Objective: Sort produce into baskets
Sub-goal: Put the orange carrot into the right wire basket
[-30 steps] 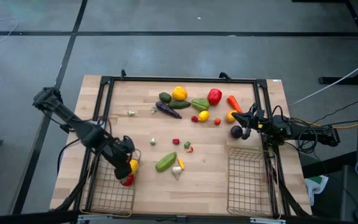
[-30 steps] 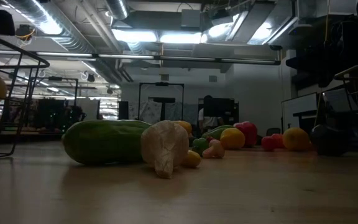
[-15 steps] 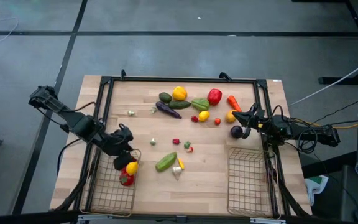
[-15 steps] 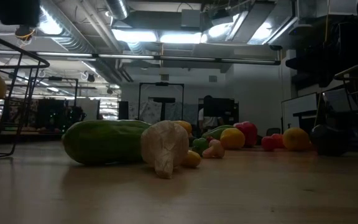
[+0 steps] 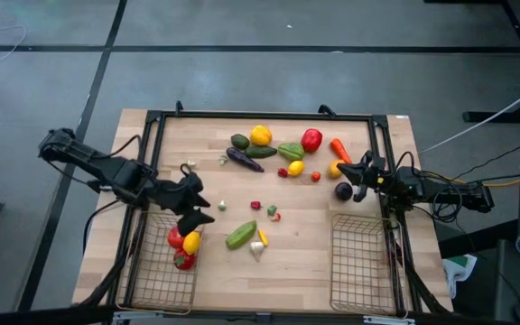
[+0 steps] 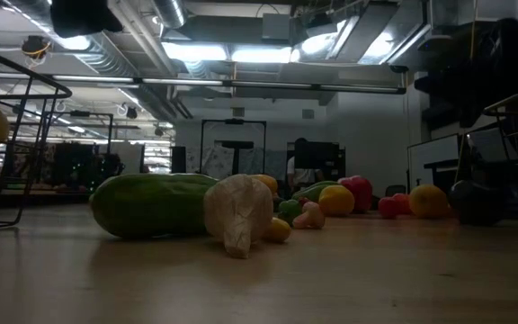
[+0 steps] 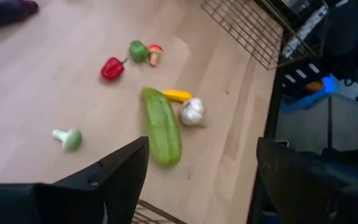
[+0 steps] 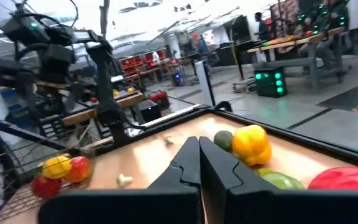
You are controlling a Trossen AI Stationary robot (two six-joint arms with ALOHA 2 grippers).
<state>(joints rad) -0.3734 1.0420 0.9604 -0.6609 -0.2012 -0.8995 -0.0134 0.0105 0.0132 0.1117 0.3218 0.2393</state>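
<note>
Left pincer [image 5: 195,206] hovers spread and empty beside left basket [image 5: 156,280]; right pincer [image 5: 359,176] pressed together.

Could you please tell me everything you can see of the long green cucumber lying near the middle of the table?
The cucumber is a smooth, plastic-looking toy, long and rounded at both ends, bright green with a darker side. It lies flat on the wooden table, slanted in the high view, free of both grippers. A white garlic piece and a small yellow piece sit close beside one end; whether they touch it cannot be told. The left basket lies to one side of it.
</note>
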